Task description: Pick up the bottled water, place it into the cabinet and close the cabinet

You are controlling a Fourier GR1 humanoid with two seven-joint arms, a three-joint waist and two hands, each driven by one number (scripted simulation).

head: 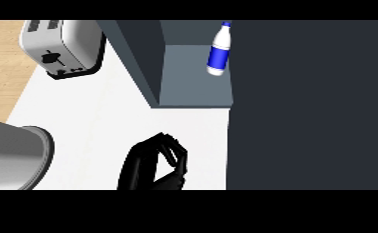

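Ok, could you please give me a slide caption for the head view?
Bottle in the open cabinet, left hand curled empty nearby, toaster at upper left.

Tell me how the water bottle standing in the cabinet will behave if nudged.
The bottled water is tall and narrow on a small base, so a nudge up high would likely tip it. Its round body would probably roll along the cabinet shelf once down. The smooth, glossy sides look somewhat slippery to grip.
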